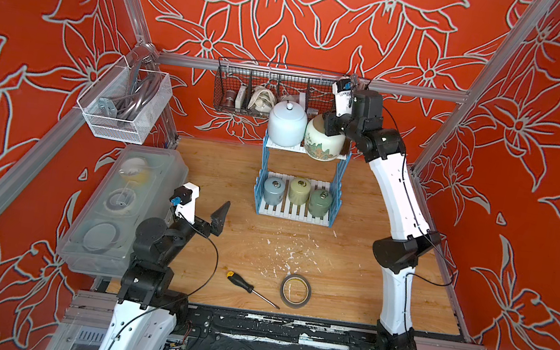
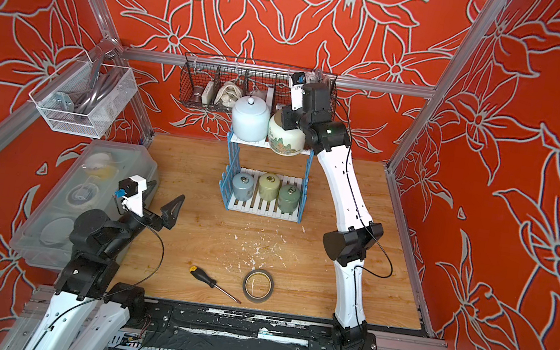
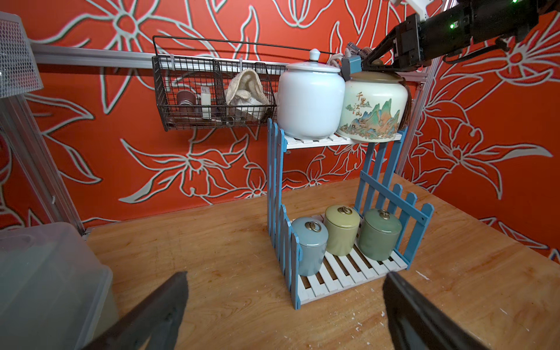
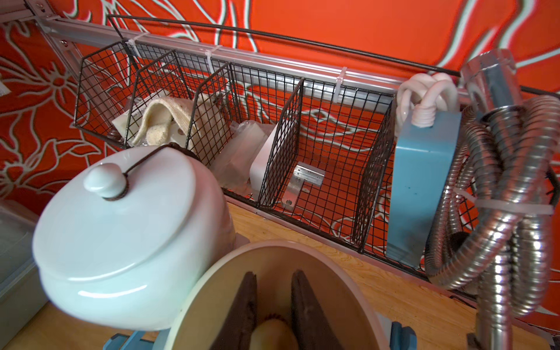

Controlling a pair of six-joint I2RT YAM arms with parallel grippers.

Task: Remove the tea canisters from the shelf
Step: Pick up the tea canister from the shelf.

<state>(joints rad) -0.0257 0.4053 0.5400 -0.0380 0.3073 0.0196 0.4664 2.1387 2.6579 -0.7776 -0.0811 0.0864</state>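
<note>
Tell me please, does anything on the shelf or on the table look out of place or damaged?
The painted cream canister juts over the front edge of the top board of the shelf, unlike the white canister beside it; the right gripper is shut on its lid knob. White flecks litter the wooden table.

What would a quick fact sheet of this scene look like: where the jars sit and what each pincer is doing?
Top tier of shelf: white canister and cream canister, side by side.
Bottom tier: grey-blue canister, yellow-green canister, sage green canister, in a row.
Right pincer: shut on the cream canister's lid knob.
Left pincer: open, empty, above the table.
Also on table: screwdriver, tape roll.
Canisters removed: none yet.
</note>
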